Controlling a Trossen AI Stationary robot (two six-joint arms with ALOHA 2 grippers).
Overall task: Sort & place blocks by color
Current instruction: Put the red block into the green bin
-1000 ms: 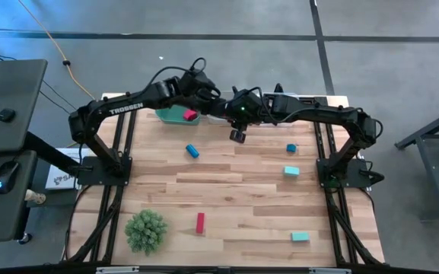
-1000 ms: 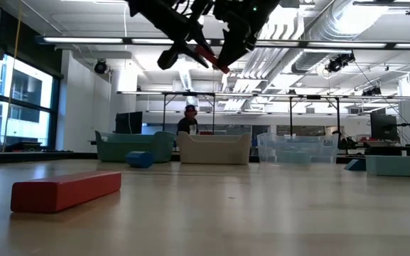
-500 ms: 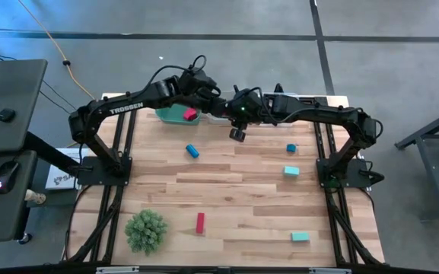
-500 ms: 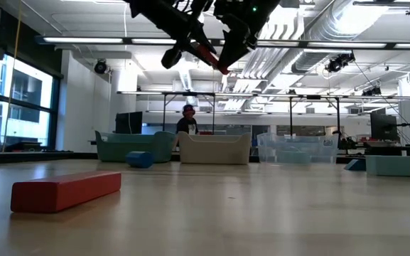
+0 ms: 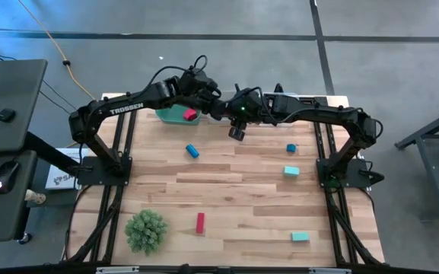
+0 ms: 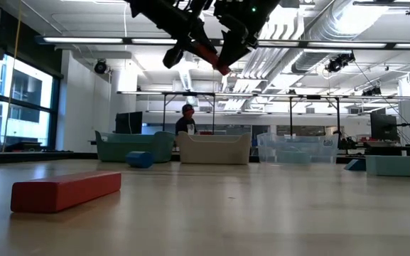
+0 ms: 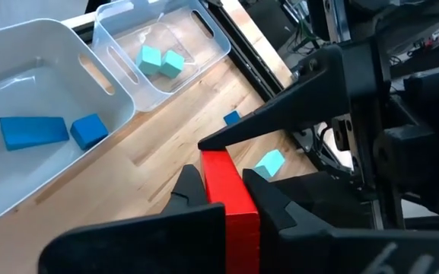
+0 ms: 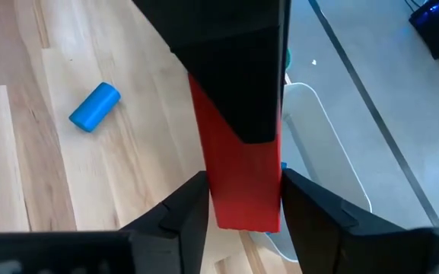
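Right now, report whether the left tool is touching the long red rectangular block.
Touching. The left wrist view shows the left tool closed on the red block, pressing both its sides with no gap.

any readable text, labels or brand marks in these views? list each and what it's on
"TROSSEN": white letters on the left arm's upper link, high view.
White sheet on the floor beside the table's left edge: dark print, too small to read.
Black gripper at the left wrist view's lower right: white characters, partly cut off.
No text shows in the low view; the red block between the grippers carries no marking.
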